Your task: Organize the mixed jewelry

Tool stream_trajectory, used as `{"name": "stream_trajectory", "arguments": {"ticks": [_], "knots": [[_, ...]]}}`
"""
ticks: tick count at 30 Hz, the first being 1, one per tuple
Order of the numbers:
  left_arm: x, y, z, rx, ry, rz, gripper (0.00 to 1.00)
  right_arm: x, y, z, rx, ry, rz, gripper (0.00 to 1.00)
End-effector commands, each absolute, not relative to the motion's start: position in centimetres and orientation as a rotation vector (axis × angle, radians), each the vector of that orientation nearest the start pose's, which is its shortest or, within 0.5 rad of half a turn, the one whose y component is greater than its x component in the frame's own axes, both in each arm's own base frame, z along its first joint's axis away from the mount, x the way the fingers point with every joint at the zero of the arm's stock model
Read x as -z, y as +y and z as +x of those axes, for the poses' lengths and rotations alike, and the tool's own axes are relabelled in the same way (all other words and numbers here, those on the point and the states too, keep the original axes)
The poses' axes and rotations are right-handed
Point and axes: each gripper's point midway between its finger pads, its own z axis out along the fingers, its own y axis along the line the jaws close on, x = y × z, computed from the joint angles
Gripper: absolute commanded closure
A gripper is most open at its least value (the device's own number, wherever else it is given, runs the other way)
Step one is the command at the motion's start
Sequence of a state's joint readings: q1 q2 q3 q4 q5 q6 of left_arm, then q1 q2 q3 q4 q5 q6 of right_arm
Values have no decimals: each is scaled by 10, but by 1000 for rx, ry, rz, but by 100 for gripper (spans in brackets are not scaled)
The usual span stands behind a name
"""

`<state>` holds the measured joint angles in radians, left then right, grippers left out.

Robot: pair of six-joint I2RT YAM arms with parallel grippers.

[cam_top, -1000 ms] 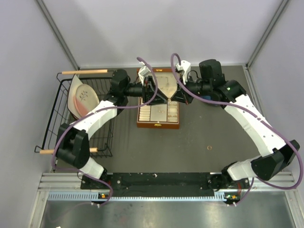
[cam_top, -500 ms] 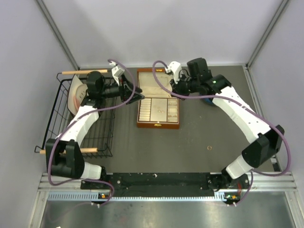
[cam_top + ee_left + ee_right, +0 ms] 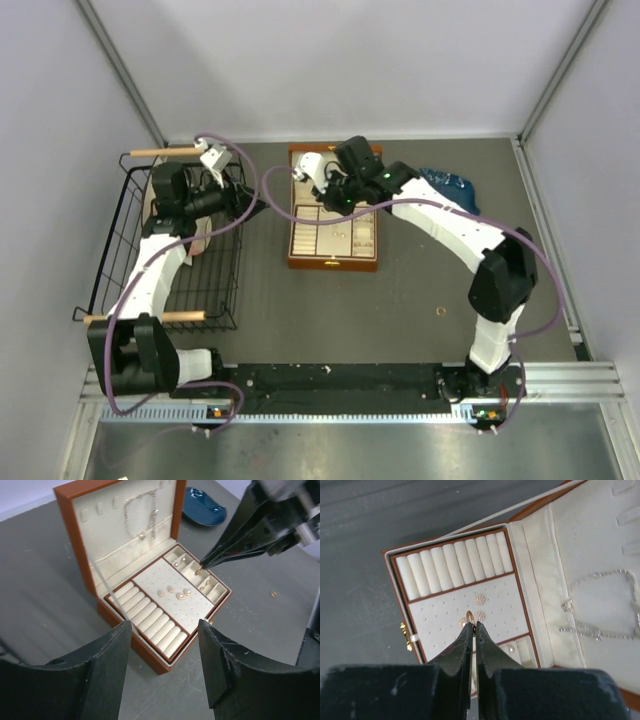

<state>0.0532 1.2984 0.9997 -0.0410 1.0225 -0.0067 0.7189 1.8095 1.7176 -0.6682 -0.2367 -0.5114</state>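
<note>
Right wrist view: the right hand (image 3: 471, 625) pinches a small gold ring (image 3: 470, 616) at its tips, above the box's (image 3: 333, 264) earring pad. Best to carry it over the padded rolls (image 3: 451, 563), lower gently, and seat it in a slot before releasing. The necklace (image 3: 594, 633) hangs in the lid. The left hand (image 3: 164, 625) is open and empty. No legible writing.

White shells (image 3: 450, 222), black joints (image 3: 497, 285), purple cables (image 3: 247, 180), black tapered claws (image 3: 473, 626)
</note>
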Motion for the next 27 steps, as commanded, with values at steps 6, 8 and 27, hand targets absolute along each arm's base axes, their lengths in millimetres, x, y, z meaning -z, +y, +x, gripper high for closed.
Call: {"name": "stream_trajectory", "arguments": {"ticks": [6, 8, 27], "knots": [[-258, -93, 343, 709, 1755, 562, 39, -192, 391, 401, -286, 1722, -1439, 100], [-254, -85, 344, 677, 1773, 528, 39, -188, 396, 407, -278, 1717, -1433, 100], [-275, -19, 368, 552, 1739, 282, 39, -135, 415, 403, -307, 1736, -1537, 100]]}}
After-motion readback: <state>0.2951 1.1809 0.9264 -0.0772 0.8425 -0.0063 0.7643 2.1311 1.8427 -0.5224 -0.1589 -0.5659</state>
